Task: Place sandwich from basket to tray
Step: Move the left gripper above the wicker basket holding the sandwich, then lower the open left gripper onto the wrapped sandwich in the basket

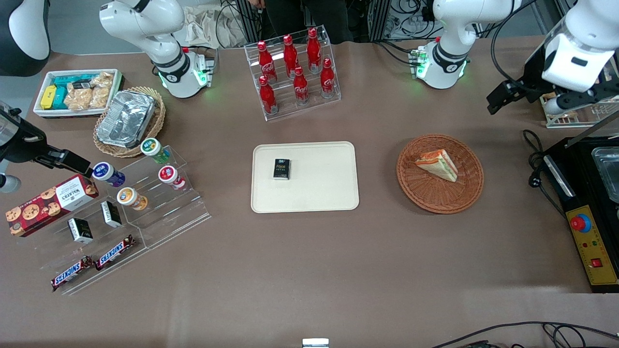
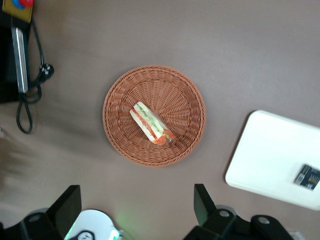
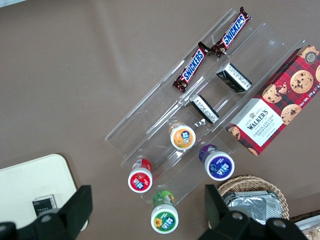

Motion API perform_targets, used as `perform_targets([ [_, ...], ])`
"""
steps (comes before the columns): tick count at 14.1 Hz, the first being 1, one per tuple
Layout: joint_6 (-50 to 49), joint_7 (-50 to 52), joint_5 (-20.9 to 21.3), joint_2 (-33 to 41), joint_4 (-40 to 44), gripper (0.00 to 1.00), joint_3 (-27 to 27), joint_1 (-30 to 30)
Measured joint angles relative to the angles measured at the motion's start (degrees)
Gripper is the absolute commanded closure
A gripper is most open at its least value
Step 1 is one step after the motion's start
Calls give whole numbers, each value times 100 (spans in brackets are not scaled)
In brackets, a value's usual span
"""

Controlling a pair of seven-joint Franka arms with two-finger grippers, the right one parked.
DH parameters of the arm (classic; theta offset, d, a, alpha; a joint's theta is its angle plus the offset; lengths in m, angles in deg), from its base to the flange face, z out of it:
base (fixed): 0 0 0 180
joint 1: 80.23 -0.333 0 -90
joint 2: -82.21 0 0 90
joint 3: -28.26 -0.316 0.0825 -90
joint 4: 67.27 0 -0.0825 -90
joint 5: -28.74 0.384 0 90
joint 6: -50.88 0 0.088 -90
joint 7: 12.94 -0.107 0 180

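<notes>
The sandwich (image 1: 437,164), a white-bread wedge with orange-red and green layers, lies in the round reddish-brown basket (image 1: 440,202). In the left wrist view the sandwich (image 2: 151,124) sits in the middle of the basket (image 2: 120,100). The cream tray (image 1: 319,193) lies beside the basket, toward the parked arm's end, with a small black box (image 1: 281,169) on it. The tray (image 2: 270,160) and the box (image 2: 306,176) also show in the left wrist view. My left gripper (image 1: 493,104) hangs high above the table, open and empty (image 2: 135,205), farther from the front camera than the basket.
A rack of red cola bottles (image 1: 295,72) stands farther from the front camera than the tray. A black control box with a red button (image 1: 592,241) and a cable (image 1: 534,164) lie at the working arm's end. An acrylic snack stand (image 1: 159,212) is at the parked arm's end.
</notes>
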Motion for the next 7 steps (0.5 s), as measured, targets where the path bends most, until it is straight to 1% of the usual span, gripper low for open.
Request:
perform_targets([
  [7, 779, 1925, 6, -50, -937, 0, 137, 62],
])
